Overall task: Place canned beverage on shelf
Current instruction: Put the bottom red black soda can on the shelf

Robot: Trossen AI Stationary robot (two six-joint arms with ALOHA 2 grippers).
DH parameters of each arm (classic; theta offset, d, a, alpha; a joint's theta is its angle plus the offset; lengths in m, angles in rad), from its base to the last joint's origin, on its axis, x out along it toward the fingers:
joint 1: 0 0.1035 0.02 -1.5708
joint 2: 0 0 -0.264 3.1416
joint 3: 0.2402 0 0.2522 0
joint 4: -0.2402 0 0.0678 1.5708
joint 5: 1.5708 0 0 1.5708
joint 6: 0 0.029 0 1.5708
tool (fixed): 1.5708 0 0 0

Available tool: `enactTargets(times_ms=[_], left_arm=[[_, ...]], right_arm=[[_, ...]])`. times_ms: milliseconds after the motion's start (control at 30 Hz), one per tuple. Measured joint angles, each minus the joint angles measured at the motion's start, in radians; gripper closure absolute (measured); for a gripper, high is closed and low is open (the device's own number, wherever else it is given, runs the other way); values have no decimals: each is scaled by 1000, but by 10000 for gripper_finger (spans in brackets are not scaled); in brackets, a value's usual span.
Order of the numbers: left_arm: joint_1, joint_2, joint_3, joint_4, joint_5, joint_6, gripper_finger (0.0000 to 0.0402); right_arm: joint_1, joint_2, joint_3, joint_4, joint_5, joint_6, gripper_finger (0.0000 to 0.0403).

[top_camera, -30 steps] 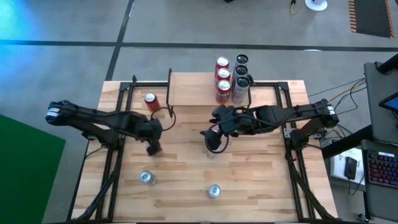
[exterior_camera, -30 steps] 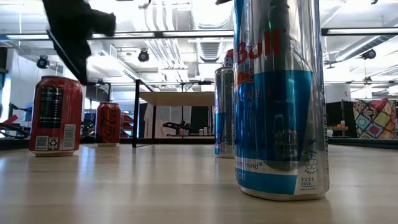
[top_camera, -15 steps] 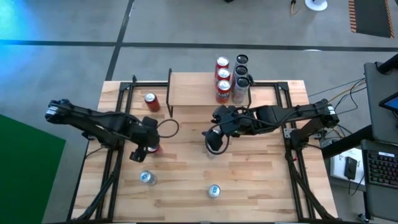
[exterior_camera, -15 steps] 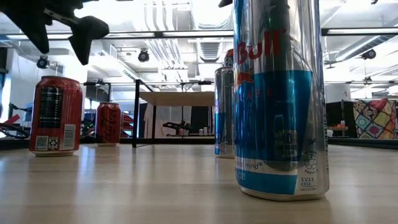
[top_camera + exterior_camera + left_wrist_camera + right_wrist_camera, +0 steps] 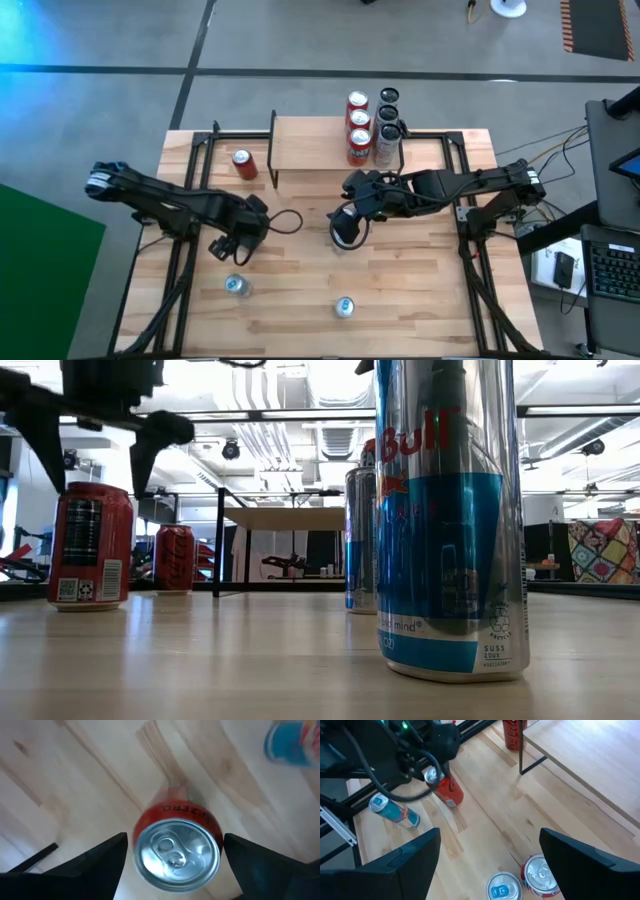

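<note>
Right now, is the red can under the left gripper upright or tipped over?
Upright. The red can shows its round lid squarely between the open left gripper fingers, and the low view shows it standing on its base.

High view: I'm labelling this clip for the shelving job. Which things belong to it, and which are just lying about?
In the job:
- left pincer, open above the red can
- shelf, with cans on it

Lying about for now:
- right pincer, open, mid-table
- two blue cans
- second red can beside the shelf
- keyboard off the table
</note>
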Motion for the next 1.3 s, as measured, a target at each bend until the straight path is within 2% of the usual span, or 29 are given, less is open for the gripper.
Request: enactTargets(times_ms=[233, 367, 567, 833, 900, 1100, 1300], left_arm=[[12, 15, -46, 30, -13, 66, 87], [30, 14, -49, 57, -9, 11, 90], [56, 15, -51, 131, 4, -172, 90], [140, 18, -53, 260, 60, -667, 91], [153, 18, -54, 282, 63, -746, 91], [153, 19, -54, 297, 59, -808, 87], [153, 18, -54, 350, 23, -853, 60]], right_arm=[[0, 0, -3, 0, 8, -1, 76], [0, 0, -3, 0, 8, -6, 76], [-6, 0, -3, 1, 15, -11, 76], [-14, 0, -3, 2, 16, -34, 76], [-21, 0, -3, 3, 11, -41, 76], [-37, -3, -3, 8, 0, -58, 76], [-35, -14, -2, 9, 0, -65, 76]])
